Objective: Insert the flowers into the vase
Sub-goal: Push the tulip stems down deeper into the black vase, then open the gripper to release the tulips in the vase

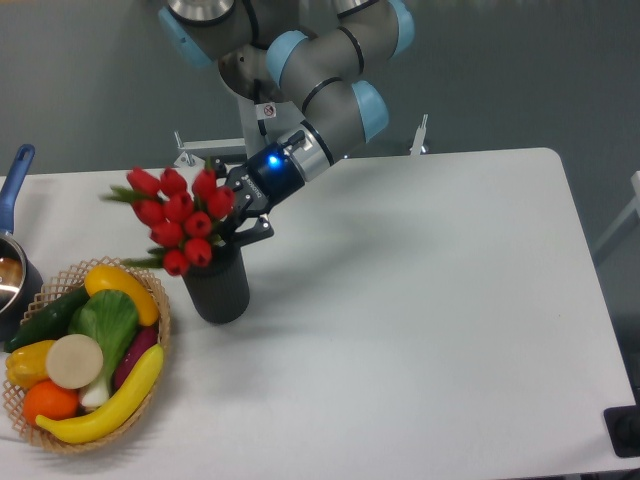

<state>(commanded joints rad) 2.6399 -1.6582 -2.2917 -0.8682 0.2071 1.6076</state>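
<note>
Seen from the fixed camera, at the left of the white worktop (420, 300): a dark ribbed vase (217, 285) standing upright, just right of the basket (160, 335). Above its mouth, tilted to the upper left, the flowers (180, 215), red buds bunched over the vase's left rim, green leaves sticking out to the left. Stems running down toward the mouth, their lower ends hidden, so cannot tell how deep inside. Claw (243, 213) opening to let go of the flowers just under the buds, right above the vase mouth, blue light glowing on the wrist behind.

In the wicker basket: a banana (105, 405), an orange (48, 400), a yellow pepper (28, 362), a cucumber (45, 318), greens and a white round piece. At the far left edge, a pot (12, 280) with a blue handle, brownish contents inside, mostly cut off.
</note>
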